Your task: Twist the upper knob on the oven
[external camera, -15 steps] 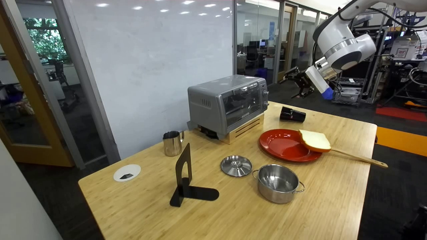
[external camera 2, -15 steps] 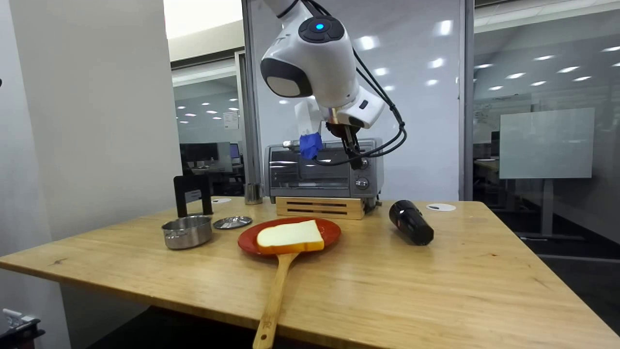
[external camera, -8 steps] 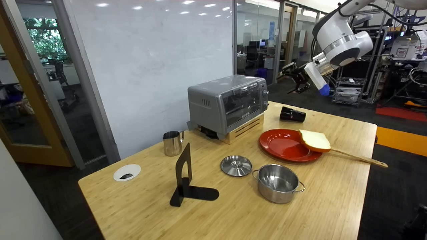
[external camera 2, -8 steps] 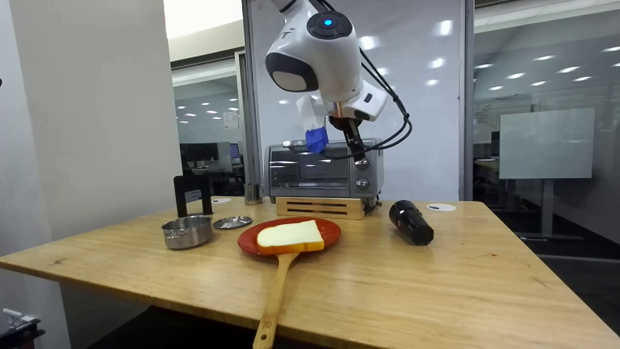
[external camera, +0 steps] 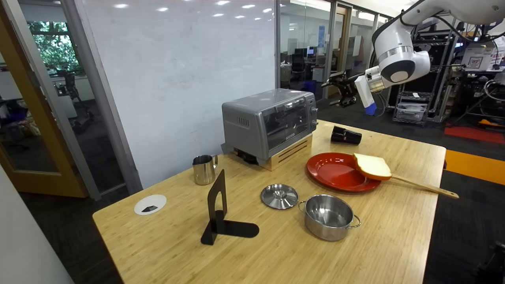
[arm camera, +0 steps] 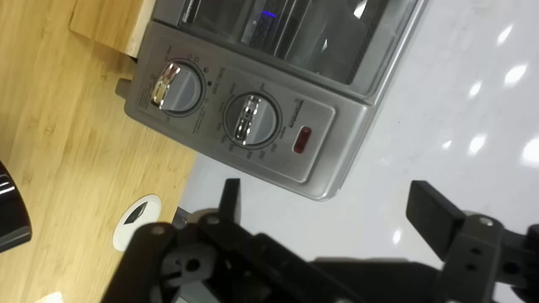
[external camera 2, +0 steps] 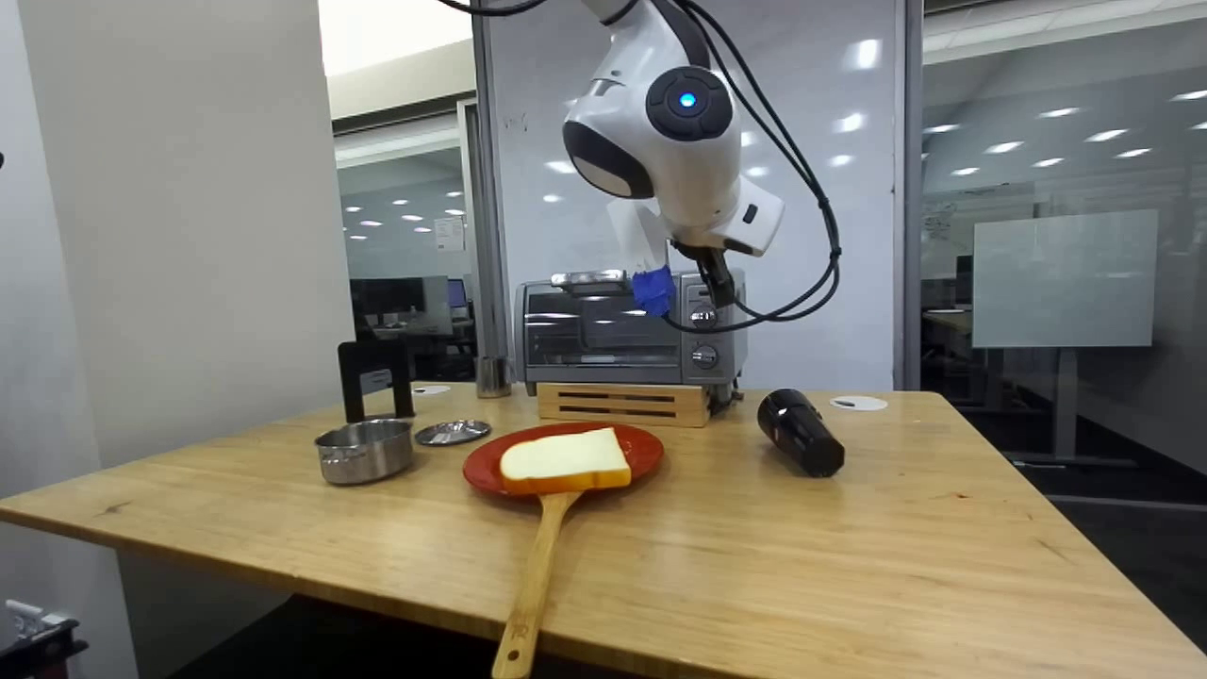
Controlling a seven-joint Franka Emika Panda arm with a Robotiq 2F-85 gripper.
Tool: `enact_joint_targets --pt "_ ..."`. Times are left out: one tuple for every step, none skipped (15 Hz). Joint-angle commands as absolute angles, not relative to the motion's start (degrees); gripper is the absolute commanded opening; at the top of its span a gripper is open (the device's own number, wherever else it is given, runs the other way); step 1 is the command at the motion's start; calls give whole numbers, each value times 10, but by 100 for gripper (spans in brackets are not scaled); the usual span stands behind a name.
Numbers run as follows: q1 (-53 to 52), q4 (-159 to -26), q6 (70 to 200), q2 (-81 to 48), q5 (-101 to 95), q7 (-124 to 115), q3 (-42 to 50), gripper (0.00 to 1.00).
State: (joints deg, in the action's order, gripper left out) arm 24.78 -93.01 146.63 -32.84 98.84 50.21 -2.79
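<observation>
Fingers (arm camera: 436,219) stand apart near the oven (external camera: 270,123), arm (external camera: 397,55) bent downward.

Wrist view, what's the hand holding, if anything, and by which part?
Nothing is held: the hand stands open and bare, with the upper, temperature knob outside its grasp.

Oven (arm camera: 290,78) cut off at wrist view's top, black object (arm camera: 11,210) at left, end effector (arm camera: 328,202) at bottom
</observation>
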Motion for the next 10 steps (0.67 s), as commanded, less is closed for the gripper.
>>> enact_joint_targets --pt "266 -929 1442 -341 1069 560 -38 100" --pt "266 -937 1439 -340 1089 563 -39 100" --pt "266 -942 1437 -340 1108 566 -39 100" --pt "218 -948 1421 -338 1145 550 18 100" --pt "210 -953 1422 -338 1168 542 25 100" --pt "198 -956 1419 -339 1193 539 36 100" --pt "185 -959 1422 -340 1214 540 48 100" --pt "174 -962 1423 -344 1230 538 57 100" --pt "164 -965 1423 -346 1246 540 67 100" --pt "154 -968 1421 -349 1256 541 75 100"
